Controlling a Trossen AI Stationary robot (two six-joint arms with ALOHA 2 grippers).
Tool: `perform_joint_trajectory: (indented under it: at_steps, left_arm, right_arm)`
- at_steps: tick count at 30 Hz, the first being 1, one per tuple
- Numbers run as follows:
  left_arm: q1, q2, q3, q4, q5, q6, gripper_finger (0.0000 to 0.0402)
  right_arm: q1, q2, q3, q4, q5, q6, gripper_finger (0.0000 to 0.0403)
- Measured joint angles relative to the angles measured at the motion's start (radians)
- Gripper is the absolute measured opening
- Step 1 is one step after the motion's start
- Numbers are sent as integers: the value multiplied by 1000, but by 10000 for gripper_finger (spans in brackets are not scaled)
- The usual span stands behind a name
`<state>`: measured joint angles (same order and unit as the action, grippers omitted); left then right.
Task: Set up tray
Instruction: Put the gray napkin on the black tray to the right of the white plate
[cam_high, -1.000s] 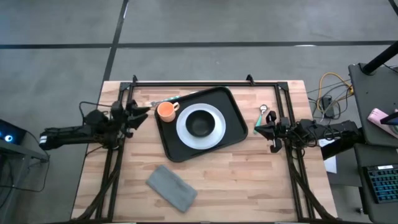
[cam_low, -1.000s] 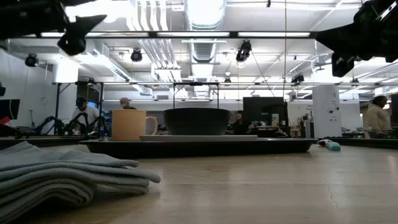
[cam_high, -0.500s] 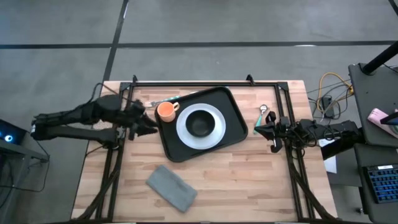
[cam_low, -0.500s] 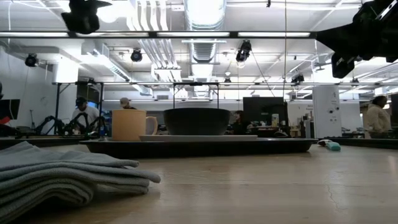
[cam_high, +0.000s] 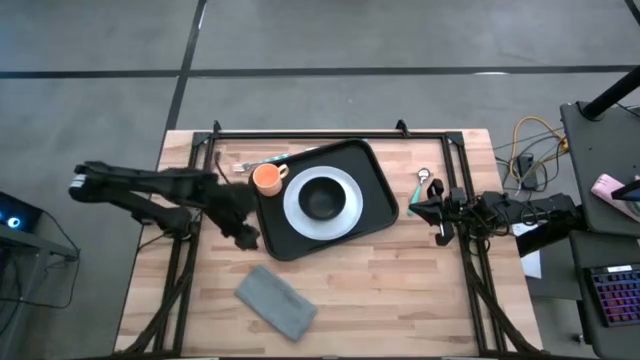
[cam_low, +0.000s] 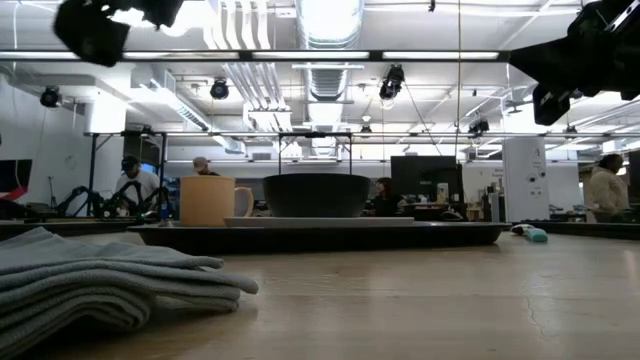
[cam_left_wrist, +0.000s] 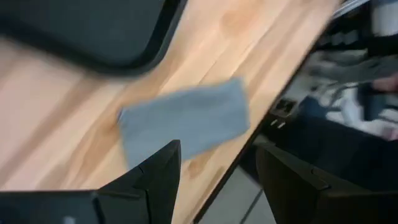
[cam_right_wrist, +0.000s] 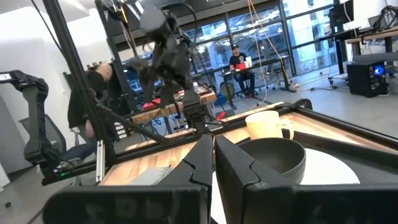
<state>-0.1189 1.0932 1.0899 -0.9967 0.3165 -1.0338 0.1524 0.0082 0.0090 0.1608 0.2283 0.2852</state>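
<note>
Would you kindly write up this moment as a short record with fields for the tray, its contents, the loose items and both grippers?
tray: black tray on the wooden table, set at an angle
on tray: white plate carrying a dark bowl; orange mug beside the plate
off tray: grey cloth near the table's front edge; nothing on it
left gripper: open, above the table by the tray's left front corner, holding nothing
right gripper: shut, at the table's right side, waiting
</note>
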Motion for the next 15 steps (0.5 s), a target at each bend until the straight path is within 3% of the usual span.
perform_joint_trajectory:
  at_steps: [8, 15]
  left_arm:
    - [-120, 138, -79, -25, 0, -191, 189]
    - [-192, 220, -156, 55, 5, -225, 189]
  right_arm:
    - [0, 0, 0, 0, -28, -8, 9]
    - [0, 1, 0, 0, -28, -8, 9]
